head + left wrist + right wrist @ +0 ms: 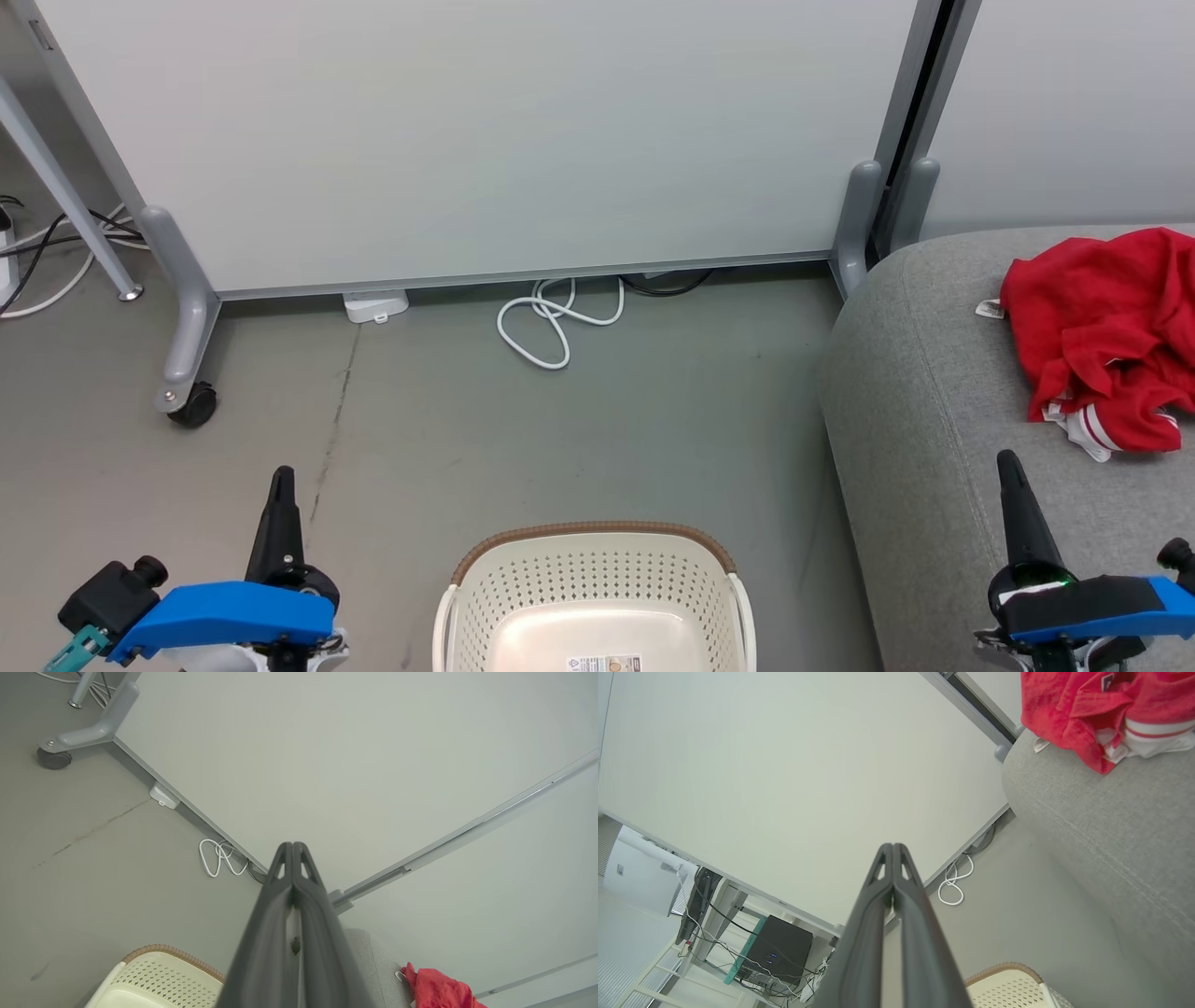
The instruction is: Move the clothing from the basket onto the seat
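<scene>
The left hand [282, 476] sits low at the robot's left, its two dark fingers pressed together and gripping nothing. The right hand [1008, 462] mirrors it at the robot's right, also closed tight and empty, its tips over the near part of the seat [934, 392]. Between them, close to the robot, stands the basket [597, 530]. The stretch of its bottom that shows is bare apart from a small label [605, 664], though its nearest part is cut off at the picture's edge. Farther off and to the right, the clothing [1102, 327] lies in a crumpled red heap on the seat, white striped trim showing at its near edge. Whether the heap is one garment or two cannot be told. Beyond the basket the floor [560, 439] runs to a coiled white cable [551, 327] at the foot of a pale partition [513, 140]. Judging from this, the moving step looks done and the arms are parked. The next move calls for little more than checking the hidden near part of the basket. If a garment lies there, a hand would need to open wide, dip inside and carry it rightward to the seat.
</scene>
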